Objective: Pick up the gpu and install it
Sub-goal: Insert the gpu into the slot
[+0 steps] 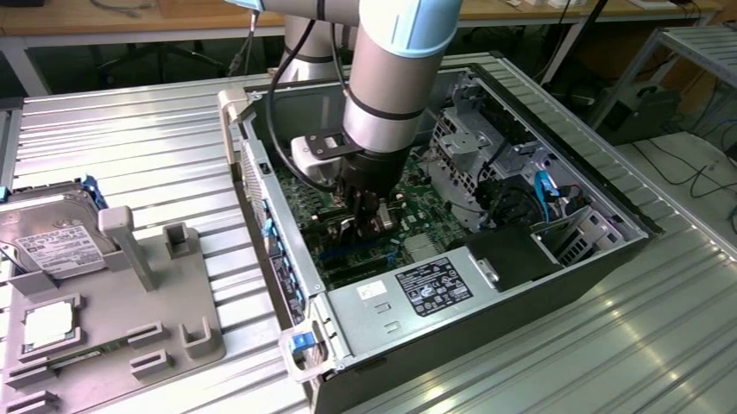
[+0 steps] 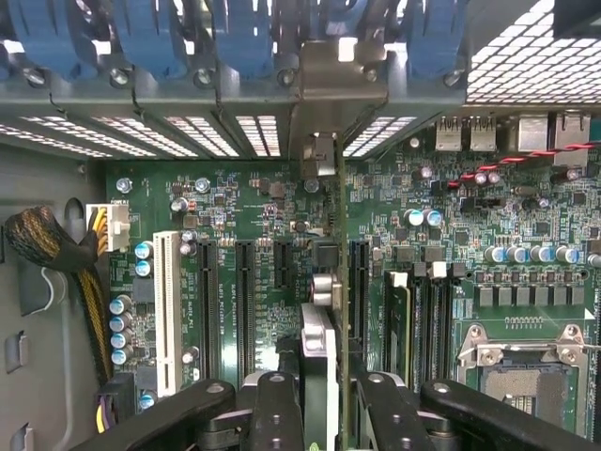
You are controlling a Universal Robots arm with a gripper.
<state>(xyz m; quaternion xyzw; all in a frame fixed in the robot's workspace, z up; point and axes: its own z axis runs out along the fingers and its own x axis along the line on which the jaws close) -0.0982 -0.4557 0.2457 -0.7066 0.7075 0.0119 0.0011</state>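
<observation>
gripper point(image 2: 319, 399): reaching down inside the open case point(image 1: 599, 185), jaws clamping the gpu point(image 2: 321, 352) from both sides. Looks like a firm pinch on the card's top edge.

gpu: sitting right between the jaws, edge-on to the wrist cam, hanging straight down over the board point(image 2: 244, 216). Thin card with a silver bracket point(image 2: 324, 113) at the far end, running up to the rear slot openings.

why it's being held like that: my guess is upright and edge-down is the only way it's going into a slot point(image 2: 282, 263), and the bracket needs to be lining up with the case's back wall.

seated or not: can't tell, the bottom edge is hiding behind the card itself.

off to the side: drive point(image 1: 52, 237) and cpu point(image 1: 52, 323) are lying on the grey fixture point(image 1: 173, 302), well away from the jaws.
</observation>
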